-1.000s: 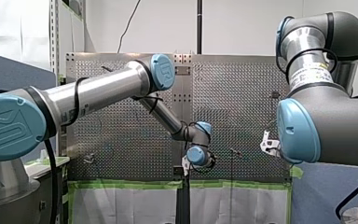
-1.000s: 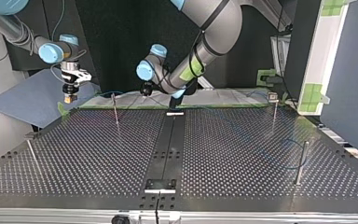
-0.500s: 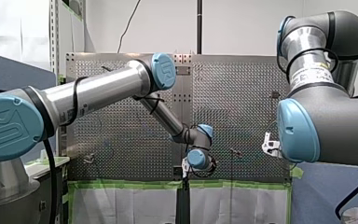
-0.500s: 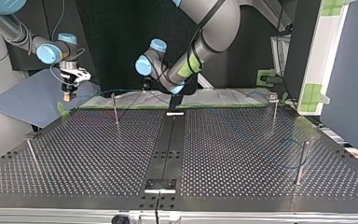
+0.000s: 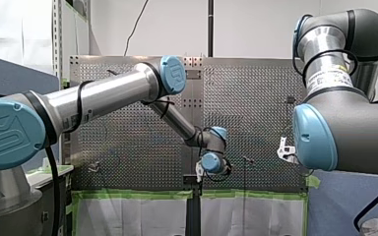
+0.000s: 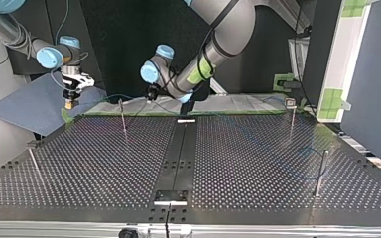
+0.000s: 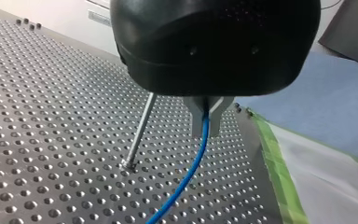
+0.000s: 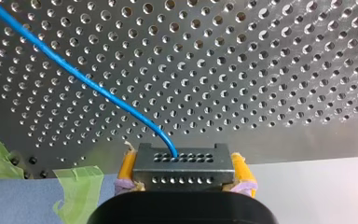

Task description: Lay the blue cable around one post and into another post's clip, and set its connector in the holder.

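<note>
Blue cable [image 7: 186, 172] gripped by both hands near a far post
Left hand [image 7: 206, 123] is closed on the cable just beside a thin metal post [image 7: 140, 133]. Right hand [image 8: 185, 176] clamps the dark perforated connector [image 8: 182, 161] off the perforated metal desk's [image 6: 258, 168] far left corner in the top view. Best run low and lightly taut round the post, with the right hand feeding slack. One cable, one connector, two hands, four posts.

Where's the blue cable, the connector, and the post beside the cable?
cable [image 7: 194, 163]: left wrist view, midway along its visible length.
connector [image 8: 182, 167]: right wrist view, middle of its dark holed face.
post [image 7: 140, 130]: left wrist view, halfway up its metal shaft.
</note>
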`<control>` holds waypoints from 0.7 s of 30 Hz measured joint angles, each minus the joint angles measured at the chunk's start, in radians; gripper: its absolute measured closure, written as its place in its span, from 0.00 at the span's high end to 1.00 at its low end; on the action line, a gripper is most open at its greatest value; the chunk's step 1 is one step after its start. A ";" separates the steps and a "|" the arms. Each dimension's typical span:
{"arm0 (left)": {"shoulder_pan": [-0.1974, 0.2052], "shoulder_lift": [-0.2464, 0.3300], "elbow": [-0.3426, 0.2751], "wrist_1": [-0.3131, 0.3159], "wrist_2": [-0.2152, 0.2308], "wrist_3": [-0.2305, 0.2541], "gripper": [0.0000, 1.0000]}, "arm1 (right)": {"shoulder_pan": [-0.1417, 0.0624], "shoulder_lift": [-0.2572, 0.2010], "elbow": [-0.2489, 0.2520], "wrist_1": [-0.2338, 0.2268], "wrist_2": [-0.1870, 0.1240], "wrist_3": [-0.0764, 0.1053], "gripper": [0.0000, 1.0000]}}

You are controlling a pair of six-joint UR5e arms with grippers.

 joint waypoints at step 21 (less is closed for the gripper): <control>0.016 -0.001 0.001 -0.010 -0.007 -0.035 0.00 | 0.000 0.001 -0.005 -0.002 -0.002 0.007 0.25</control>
